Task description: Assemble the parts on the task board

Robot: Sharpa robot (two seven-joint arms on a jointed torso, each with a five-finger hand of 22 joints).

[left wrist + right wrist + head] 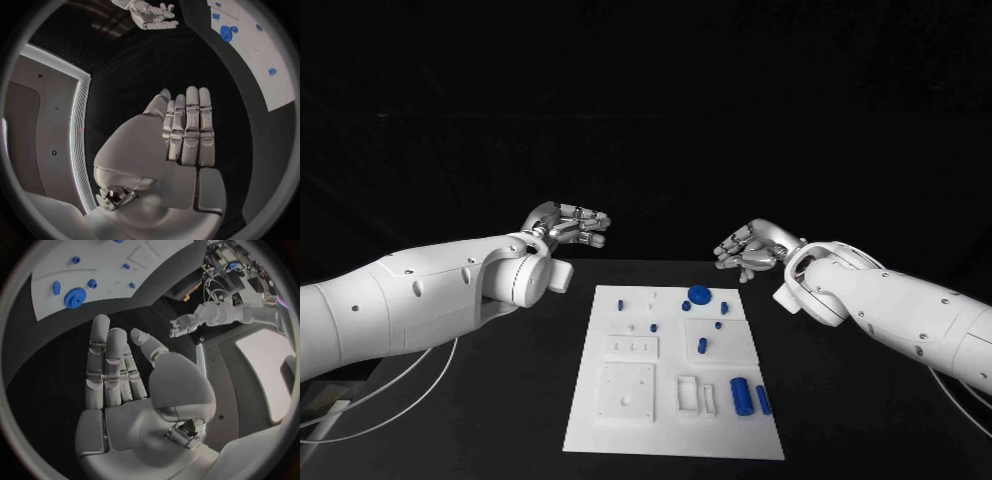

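Nearest the head camera lies the near edge of the white rectangular task board (625, 440), a flat plate resting lengthwise in the middle of the black table (877, 420). Two blue cylinders (738, 393) lie side by side near the board's near right corner, the left one thicker than the one beside it (763, 399). Just left of them is a pale rectangular recess, and further left a larger square recessed block (627, 391). Toward the middle of the board a smaller blue peg (702, 346) lies on the plate, with two tiny blue studs beyond it (720, 325) and (656, 327). At the far end sits one round blue gear-like disc (698, 294), with a small blue piece (726, 297) just beside it and another small stud (655, 298) to its left. In all, nine blue parts can be counted in the head view; smaller ones may be too fine to tell.

The left hand (574, 225) hovers above the table beyond the board's far left corner, well apart from every part. In the left wrist view its fingers (190, 132) are stretched straight and side by side, holding nothing. The right hand (751, 248) hangs beyond the far right corner, near the blue disc but not touching it; in the right wrist view its fingers (106, 367) are likewise extended, the thumb apart, the palm bare.
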